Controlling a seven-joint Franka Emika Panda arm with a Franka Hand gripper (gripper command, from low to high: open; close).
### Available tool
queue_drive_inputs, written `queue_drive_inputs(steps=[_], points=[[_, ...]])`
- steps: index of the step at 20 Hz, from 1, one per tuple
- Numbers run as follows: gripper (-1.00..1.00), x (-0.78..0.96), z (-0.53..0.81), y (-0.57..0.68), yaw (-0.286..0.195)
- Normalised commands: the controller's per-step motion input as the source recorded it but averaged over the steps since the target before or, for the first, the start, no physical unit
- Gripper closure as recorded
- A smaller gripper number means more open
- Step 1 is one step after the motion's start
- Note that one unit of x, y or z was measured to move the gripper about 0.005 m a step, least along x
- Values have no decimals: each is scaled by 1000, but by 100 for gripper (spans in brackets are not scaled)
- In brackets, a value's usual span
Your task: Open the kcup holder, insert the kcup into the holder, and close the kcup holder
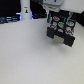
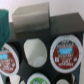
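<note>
Here's the black, boxy holder (image 1: 61,29) sitting on the pale, smooth table (image 1: 30,60) toward the exterior view's right, with the white arm (image 1: 55,5) hanging right over it. The gripper (image 1: 56,15) is hard against the holder's top, blurred, so whether its fingers are spread or pinched, I cannot tell. Behind, at the exterior view's left, stands a slim white post (image 1: 26,11).

From the wrist view, the holder (image 2: 47,42) shows a matte black tray with round slots. Two hold pods with glossy red-and-blue foil lids (image 2: 66,51), one slot (image 2: 34,51) looks pale and bare, and a green-rimmed lid (image 2: 37,79) peeks at the edge. A grey, flat-faced block (image 2: 31,21) sits past the tray. A teal-green edge (image 2: 4,25) shows at the side, which is the gripper's finger pad.
</note>
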Motion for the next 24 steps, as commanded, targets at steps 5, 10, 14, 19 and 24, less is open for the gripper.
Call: queue_drive_inputs(steps=[5, 10, 14, 19, 24], points=[[-100, 752, -37, -1, 73], [-100, 656, -77, 239, 118], [-100, 365, -149, 256, 213], [-100, 116, -205, 231, 233], [-100, -103, -151, 273, 203]])
